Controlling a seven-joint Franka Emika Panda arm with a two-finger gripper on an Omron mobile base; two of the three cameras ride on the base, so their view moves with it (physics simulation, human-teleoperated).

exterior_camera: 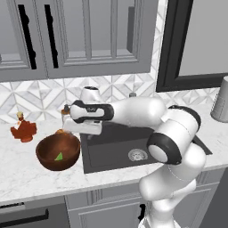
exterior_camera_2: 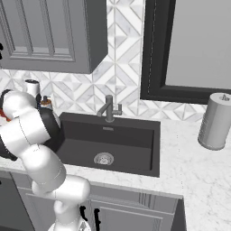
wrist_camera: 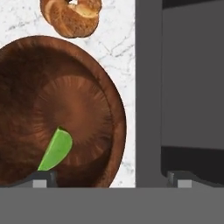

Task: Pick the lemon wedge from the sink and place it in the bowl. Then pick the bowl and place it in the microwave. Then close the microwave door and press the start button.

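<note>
The dark reddish-brown wooden bowl [exterior_camera: 50,156] [wrist_camera: 87,100] stands on the marble counter just left of the sink [exterior_camera: 111,144] [exterior_camera_2: 135,135] [wrist_camera: 192,87]. The small green lemon wedge [exterior_camera: 59,156] [wrist_camera: 56,150] lies inside the bowl, apart from the fingers. My gripper [exterior_camera: 75,132] [wrist_camera: 111,179] hovers above the bowl's right rim, at the sink's edge. It is open with nothing between its fingertips: one is over the bowl, the other over the basin. The microwave and its door are out of view.
A round orange-brown pastry [wrist_camera: 70,15] [exterior_camera: 60,132] lies just behind the bowl. A red-brown leaf-shaped bottle [exterior_camera: 23,130] sits farther left. The dark faucet [exterior_camera_2: 109,108] rises behind the basin, and a grey paper-towel roll [exterior_camera_2: 215,122] [exterior_camera: 220,104] stands on the right counter. Grey cabinets hang overhead.
</note>
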